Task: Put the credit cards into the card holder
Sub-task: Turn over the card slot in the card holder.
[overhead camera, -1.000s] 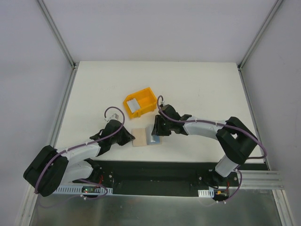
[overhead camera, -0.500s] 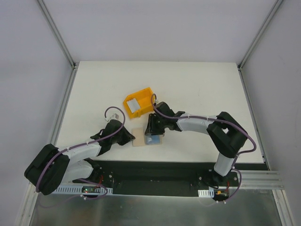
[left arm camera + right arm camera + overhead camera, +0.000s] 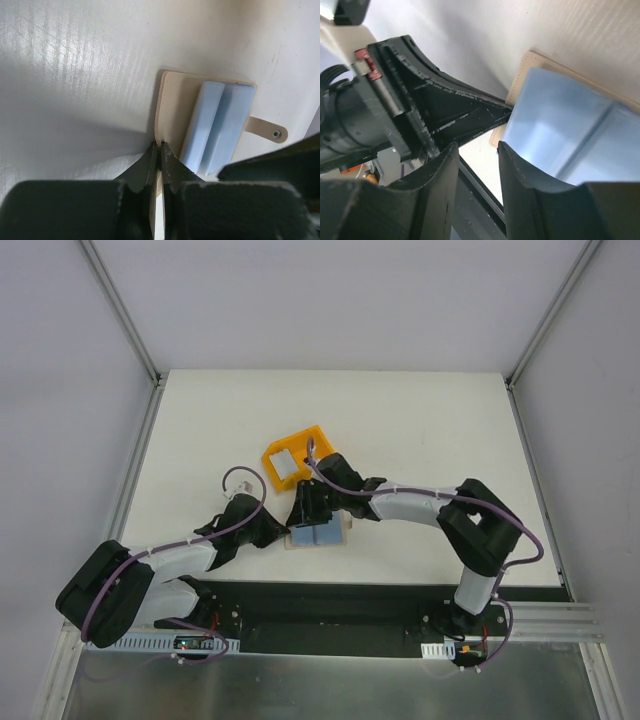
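The white surface [image 3: 420, 420] runs between metal rails on its left and right sides, and the work sits low in the top view, near the near edge and the black base rail.

From the left, the left arm reaches in low across the surface. Its left hand [image 3: 272, 530] is clenched on the left edge of the card holder [image 3: 172, 107], the two fingers pinching the thin beige flap between them. Open surface lies to the left of this hand, out to the left rail.

The card holder lies open and flat on the surface, its snap tab [image 3: 265, 131] sticking out on the side away from the left hand. The holder's inner leaves lie open as two pale blue panels side by side, long edges touching. They cover most of the holder and leave a beige strip bare toward the pinched edge.

Just behind them stands the yellow bin [image 3: 268, 456], tilted cornerwise to the surface edges, with something pale inside.

The right hand [image 3: 303, 512] hangs over the holder's far left corner, close to the bin. Its fingers are parted and grasp nothing, and a blue leaf's edge lies just beyond one finger [image 3: 520, 185]. The right arm arcs away to the right, with broad white surface beyond it to the right rail and the far edge.
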Controlling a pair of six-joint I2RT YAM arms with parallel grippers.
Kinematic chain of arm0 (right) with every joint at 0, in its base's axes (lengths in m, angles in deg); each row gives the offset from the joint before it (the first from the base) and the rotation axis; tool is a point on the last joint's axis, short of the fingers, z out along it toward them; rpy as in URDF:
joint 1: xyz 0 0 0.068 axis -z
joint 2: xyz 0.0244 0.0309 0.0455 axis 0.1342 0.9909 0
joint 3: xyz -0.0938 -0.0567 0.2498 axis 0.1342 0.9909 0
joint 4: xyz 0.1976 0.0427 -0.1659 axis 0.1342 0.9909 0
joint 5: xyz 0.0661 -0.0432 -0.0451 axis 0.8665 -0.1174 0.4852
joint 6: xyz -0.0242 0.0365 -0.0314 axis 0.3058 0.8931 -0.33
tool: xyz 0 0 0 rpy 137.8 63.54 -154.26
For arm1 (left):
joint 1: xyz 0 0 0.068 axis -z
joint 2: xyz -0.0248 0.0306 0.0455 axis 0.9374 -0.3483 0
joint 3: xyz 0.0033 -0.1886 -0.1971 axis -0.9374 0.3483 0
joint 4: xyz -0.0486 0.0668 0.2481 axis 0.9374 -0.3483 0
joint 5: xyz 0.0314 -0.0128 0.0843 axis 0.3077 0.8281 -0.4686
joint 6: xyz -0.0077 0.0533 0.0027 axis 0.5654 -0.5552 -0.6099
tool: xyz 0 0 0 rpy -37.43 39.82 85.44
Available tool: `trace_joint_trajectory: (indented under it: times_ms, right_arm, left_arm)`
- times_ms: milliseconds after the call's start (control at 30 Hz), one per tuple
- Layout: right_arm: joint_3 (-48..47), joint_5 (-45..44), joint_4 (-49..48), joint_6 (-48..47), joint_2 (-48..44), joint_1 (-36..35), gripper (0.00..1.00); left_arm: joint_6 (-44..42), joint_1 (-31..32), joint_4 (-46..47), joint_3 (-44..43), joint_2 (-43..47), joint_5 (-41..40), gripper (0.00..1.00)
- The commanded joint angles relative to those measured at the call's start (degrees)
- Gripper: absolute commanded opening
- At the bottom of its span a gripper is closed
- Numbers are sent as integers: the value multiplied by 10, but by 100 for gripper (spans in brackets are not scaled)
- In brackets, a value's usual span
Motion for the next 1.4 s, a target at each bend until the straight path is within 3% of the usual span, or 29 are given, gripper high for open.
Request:
trace_joint_trajectory:
  times_ms: [0,167,500,933,1167,1367]
  right_arm:
    - [14,-84,32,-47,-100,3,40]
    - [72,-190,87,-37,-153,21,43]
    - [93,-162,94,-15,-113,36,44]
    - [40,-146,126,-34,-45,15,41]
    - [-20,-85,124,-31,24,6,41]
    - [-36,0,15,-13,31,6,41]
  left_arm:
    - [2,-8,-20,15,1,-1,0]
    - [-5,-8,-23,14,9,-3,0]
    - [-17,-8,-25,7,14,0,0]
    - [-20,-8,-26,2,8,3,0]
    - [-19,-8,-23,3,5,5,0]
    - [-10,-8,-23,8,5,1,0]
